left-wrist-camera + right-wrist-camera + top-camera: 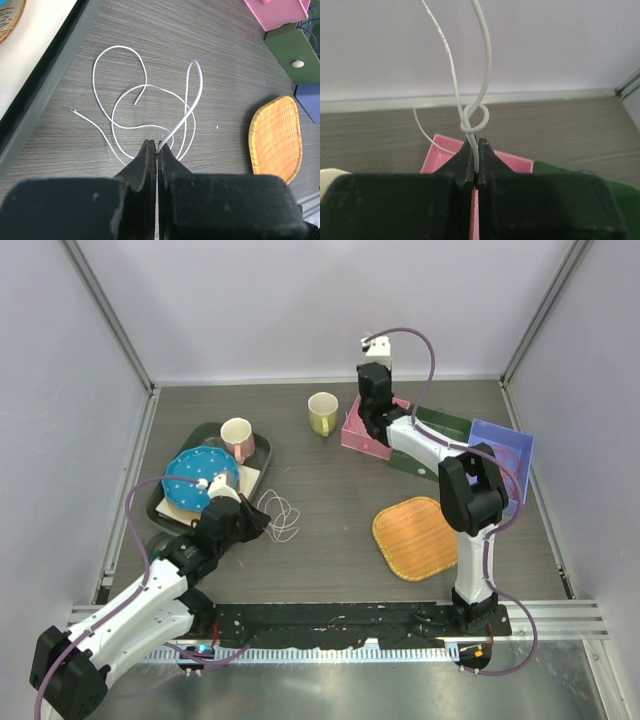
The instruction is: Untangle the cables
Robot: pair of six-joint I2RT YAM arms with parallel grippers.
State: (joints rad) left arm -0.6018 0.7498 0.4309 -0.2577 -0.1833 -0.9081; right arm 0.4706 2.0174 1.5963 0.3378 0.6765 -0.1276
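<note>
Pinches a white cable [120, 46] in the left hand [157, 147], closed tight on one strand low over the surface [225, 45], left of centre and just right of the dark tray [47, 85]. Leaves the remaining loops flat and crossing one another beyond the fingertips, loose ends free. Probably gripped at the near edge of the pile to drag one strand out of the overlaps. Holds a second white strand [488, 55] in the right hand [476, 145], likewise closed on it, raised at the far side above the pink box [510, 162]. Shows a small overhand loop right at the fingertips, two strands running away out of view. Likely held up clear of the clutter to expose that knot. Cannot tell whether both hands share one cable. No orange cables visible; purple cables run along the arms. Judged early going: knot not yet undone, loops on the surface not yet separated.
</note>
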